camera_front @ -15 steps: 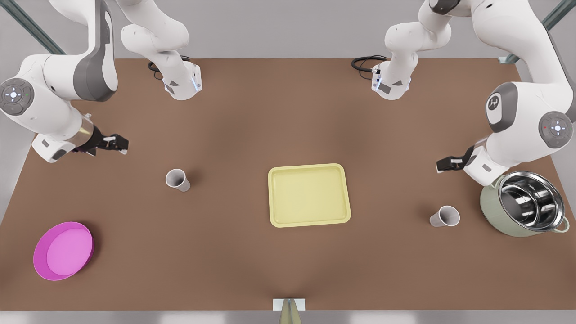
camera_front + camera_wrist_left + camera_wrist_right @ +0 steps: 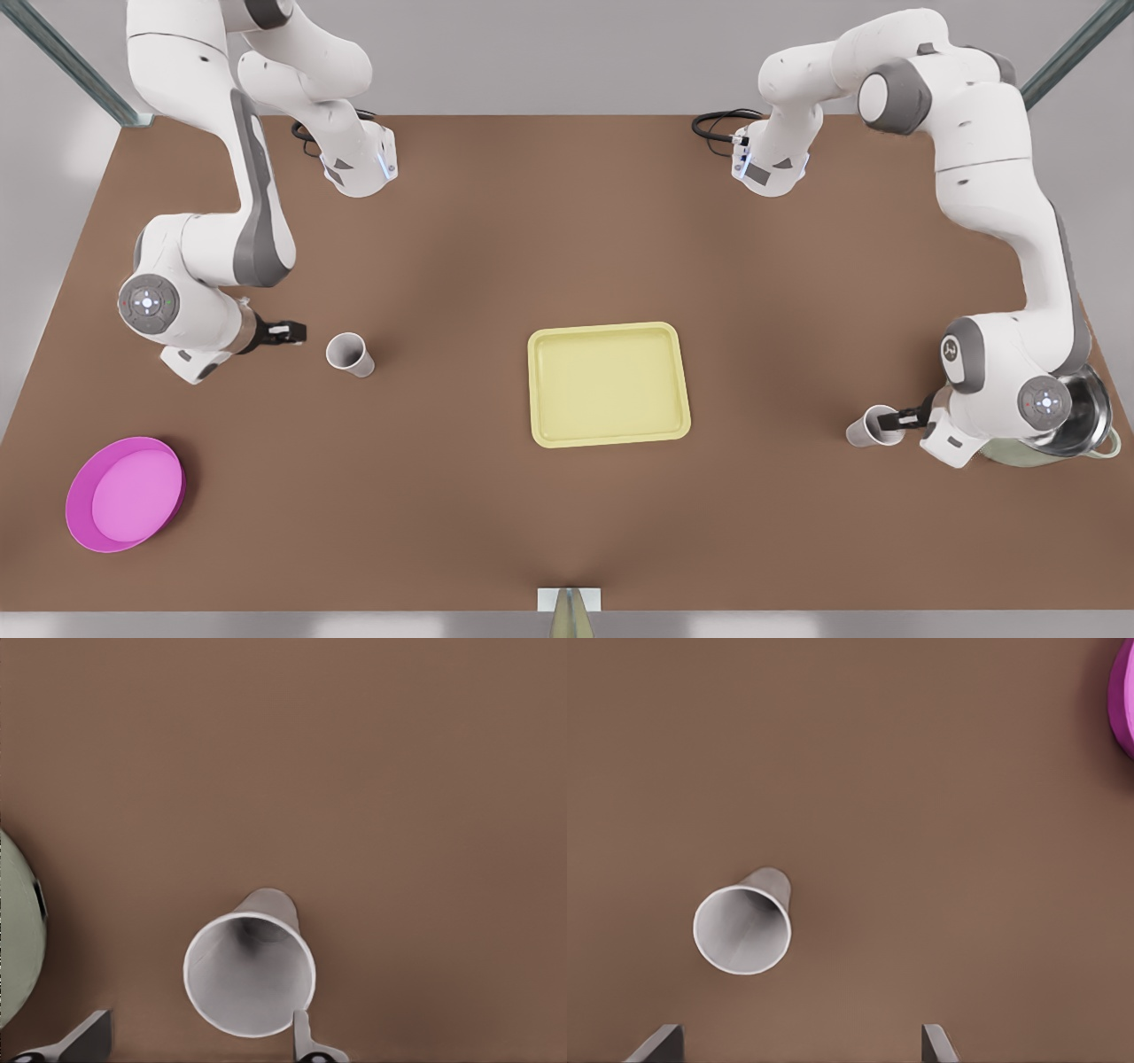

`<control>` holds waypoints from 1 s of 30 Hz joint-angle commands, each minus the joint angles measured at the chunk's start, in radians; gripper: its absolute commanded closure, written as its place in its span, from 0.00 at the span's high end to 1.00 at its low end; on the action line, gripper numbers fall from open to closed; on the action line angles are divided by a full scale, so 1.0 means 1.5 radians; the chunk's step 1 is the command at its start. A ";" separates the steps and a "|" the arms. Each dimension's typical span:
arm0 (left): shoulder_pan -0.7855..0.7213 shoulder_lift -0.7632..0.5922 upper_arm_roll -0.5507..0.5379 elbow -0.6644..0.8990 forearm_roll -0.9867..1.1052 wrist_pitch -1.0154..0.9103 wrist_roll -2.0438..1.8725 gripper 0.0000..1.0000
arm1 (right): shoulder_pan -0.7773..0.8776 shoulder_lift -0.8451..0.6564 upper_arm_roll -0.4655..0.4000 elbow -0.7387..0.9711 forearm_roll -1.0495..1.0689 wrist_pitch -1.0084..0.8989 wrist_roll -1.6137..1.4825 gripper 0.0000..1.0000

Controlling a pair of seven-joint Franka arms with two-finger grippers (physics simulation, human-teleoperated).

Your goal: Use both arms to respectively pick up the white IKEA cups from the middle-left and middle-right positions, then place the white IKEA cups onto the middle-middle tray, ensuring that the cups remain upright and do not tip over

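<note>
Two white IKEA cups stand upright on the brown table, either side of the pale yellow tray (image 2: 608,329). At the front view's right, one cup (image 2: 871,428) (image 2: 250,973) sits between the open fingers of my left gripper (image 2: 900,416) (image 2: 198,1045). One fingertip (image 2: 303,1038) is close against its rim. At the front view's left, the other cup (image 2: 349,354) (image 2: 742,928) stands a short way ahead of my right gripper (image 2: 289,332) (image 2: 797,1045). That gripper is open and apart from the cup. The tray holds nothing.
A green steel-lined pot (image 2: 1083,415) (image 2: 12,939) stands right behind the left arm's wrist, mostly hidden by it. A round magenta dish (image 2: 124,494) (image 2: 1123,695) lies near the front left corner. Both arm bases stand at the far edge.
Both arms have swung lower and toward the cups. The left gripper has come up to the right-hand cup, and the right gripper has closed in on the left-hand cup.
</note>
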 commanded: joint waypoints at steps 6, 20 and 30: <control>0.010 -0.013 0.030 -0.073 0.002 0.158 0.018 1.00 | -0.004 0.019 0.000 -0.132 0.026 0.306 -0.002 1.00; 0.013 0.044 0.024 -0.078 -0.097 0.169 0.017 0.21 | -0.002 0.032 0.010 -0.264 0.051 0.409 -0.011 1.00; -0.019 0.026 -0.175 0.051 -0.087 -0.020 -0.160 0.21 | -0.002 0.066 0.013 -0.266 0.051 0.419 -0.011 0.82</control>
